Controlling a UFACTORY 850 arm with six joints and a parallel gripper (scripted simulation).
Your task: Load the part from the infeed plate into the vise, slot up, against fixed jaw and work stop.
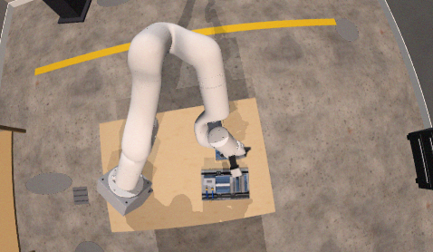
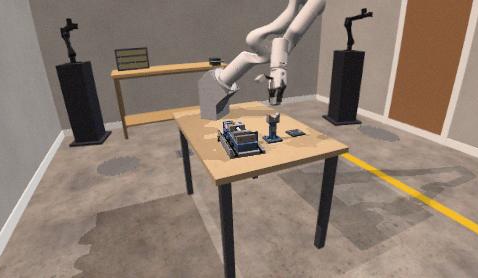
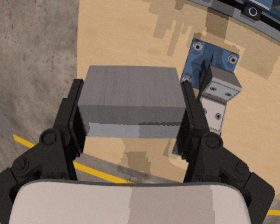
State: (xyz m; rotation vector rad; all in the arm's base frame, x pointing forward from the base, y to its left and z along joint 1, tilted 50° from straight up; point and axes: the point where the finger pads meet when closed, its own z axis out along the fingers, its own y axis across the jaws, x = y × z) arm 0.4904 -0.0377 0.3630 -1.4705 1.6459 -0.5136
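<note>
Wooden table with three fixtures

The table (image 2: 292,155) stands on dark legs and carries the blue vise (image 2: 240,138) near its middle, the upright V-block (image 2: 273,127) just beside it, and the flat dark infeed plate (image 2: 295,132) farther right.
</note>
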